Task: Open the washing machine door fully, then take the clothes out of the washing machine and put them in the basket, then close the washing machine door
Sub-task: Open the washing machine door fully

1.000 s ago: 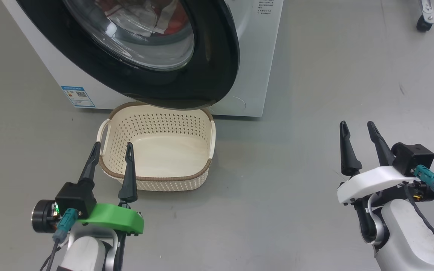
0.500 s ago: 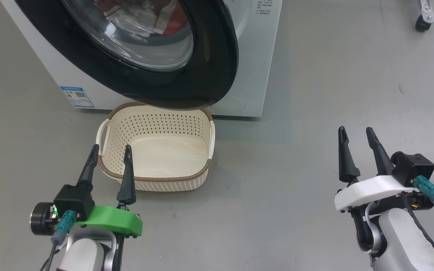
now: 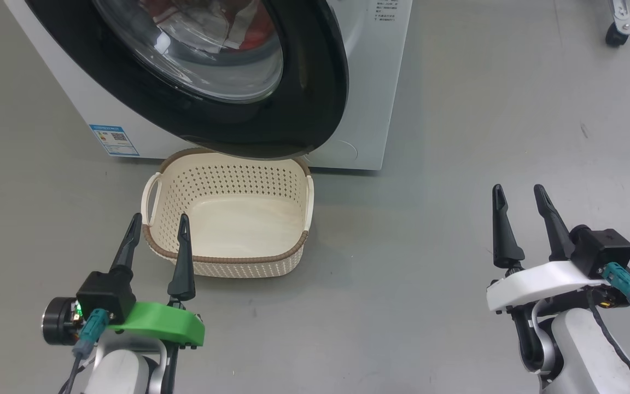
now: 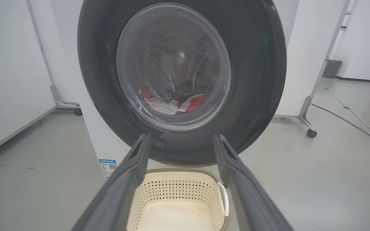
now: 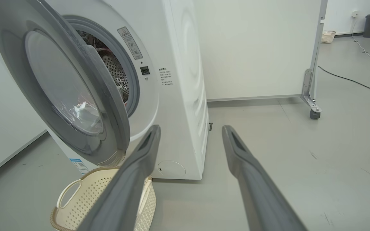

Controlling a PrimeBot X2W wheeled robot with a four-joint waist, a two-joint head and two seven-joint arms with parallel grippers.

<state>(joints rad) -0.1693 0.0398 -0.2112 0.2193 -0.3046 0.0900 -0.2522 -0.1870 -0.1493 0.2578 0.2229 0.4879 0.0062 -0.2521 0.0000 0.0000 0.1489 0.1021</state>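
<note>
Head view: the left hand (image 3: 160,219) and right hand (image 3: 517,189) have fingers apart and are empty, on the near side of the basket (image 3: 227,259), which sits under the washing machine door (image 3: 309,82). Right wrist view adds that the door stands ajar; it looks rigid and glossy, so it is best hooked behind its free right edge. Left wrist view shows the clothes (image 4: 194,102), soft and probably light, inside behind the glass.

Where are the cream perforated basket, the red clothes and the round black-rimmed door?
Cream perforated basket (image 3: 244,224), head view, inner floor.
Red clothes (image 4: 196,102), left wrist view, red fold behind glass.
Round black-rimmed door (image 3: 315,82), head view, right rim.
</note>
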